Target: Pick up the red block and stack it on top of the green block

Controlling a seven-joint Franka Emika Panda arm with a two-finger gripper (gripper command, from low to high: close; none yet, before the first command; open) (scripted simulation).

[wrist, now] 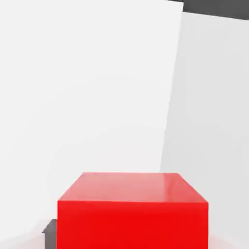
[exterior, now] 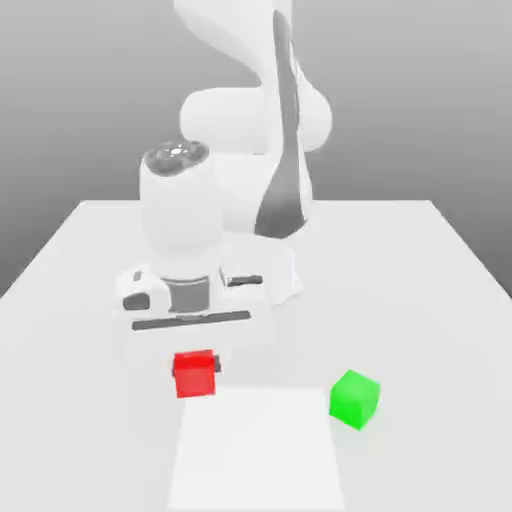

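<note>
The red block (exterior: 194, 378) is a small bright red cube sitting low at the table, directly under my hand in the exterior view. My gripper (exterior: 194, 354) comes down onto it from above and is shut on it. The hand view has the same red block (wrist: 133, 214) very close, its upper face and one side face showing. The green block (exterior: 354, 399), a cube of about the same size, rests on the table toward the exterior view's right of the red one, apart from it and from my gripper.
A brighter white square patch (exterior: 255, 450) lies on the grey-white table (exterior: 440, 290) between and in front of the two blocks. The arm's white base (exterior: 262, 235) stands behind my hand.
</note>
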